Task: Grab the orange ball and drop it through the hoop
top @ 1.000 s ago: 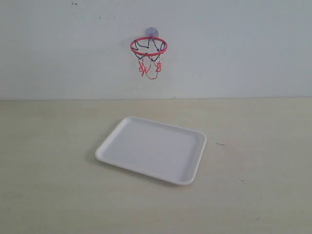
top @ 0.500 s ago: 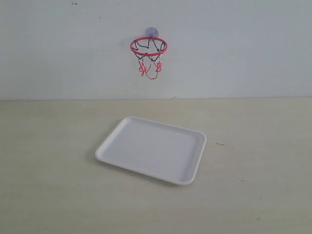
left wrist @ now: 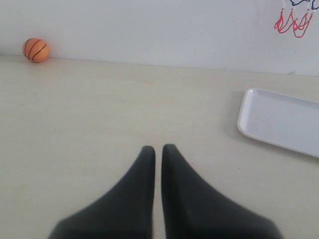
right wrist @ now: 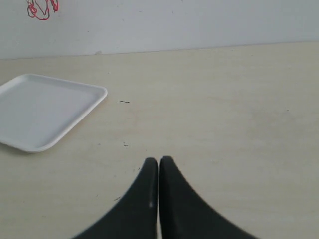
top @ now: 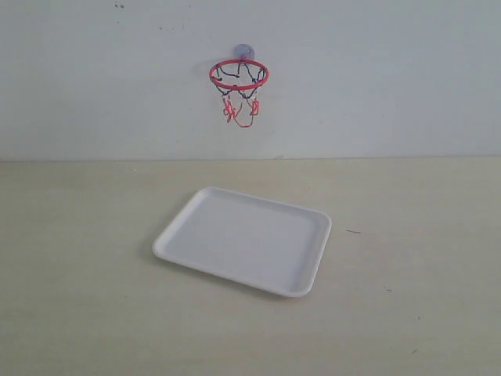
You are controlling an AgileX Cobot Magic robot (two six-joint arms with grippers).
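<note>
Left wrist view: small orange mini basketball [left wrist: 36, 50] is seen on pale wooden tabletop [left wrist: 75, 109] against white wall [left wrist: 149, 25], well apart from white rectangular plastic tray [left wrist: 279, 119]. Left gripper [left wrist: 158, 148] & right gripper [right wrist: 159, 160] are closed. Ext. view: red-rimmed mini hoop [top: 239, 84] w/ net is mounted at tray's 12 o'clock.

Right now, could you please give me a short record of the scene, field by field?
orange ball: on the table at the foot of the wall, seen only in the left wrist view, untouched
hoop: mounted on the wall above the white tray, net empty
white tray: flat on the table, nothing in it
left gripper: jaws shut, holding nothing
right gripper: jaws shut, holding nothing
</note>
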